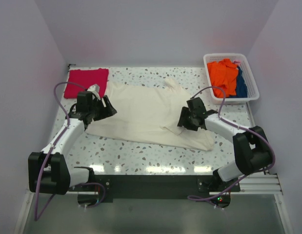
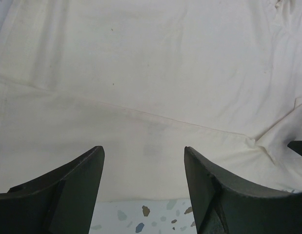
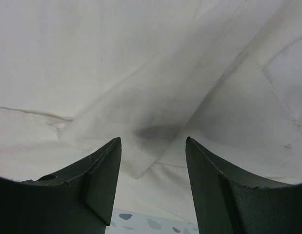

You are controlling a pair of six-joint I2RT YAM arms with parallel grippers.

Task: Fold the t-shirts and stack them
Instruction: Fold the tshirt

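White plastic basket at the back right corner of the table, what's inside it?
A crumpled orange cloth fills most of the white plastic basket, with a dark blue cloth showing along its right side. Anything beneath them, and the basket's floor, is covered.

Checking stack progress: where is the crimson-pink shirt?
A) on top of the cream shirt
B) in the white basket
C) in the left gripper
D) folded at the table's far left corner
D: the crimson-pink shirt lies folded at the far left, beside the spread cream shirt and far from the basket.
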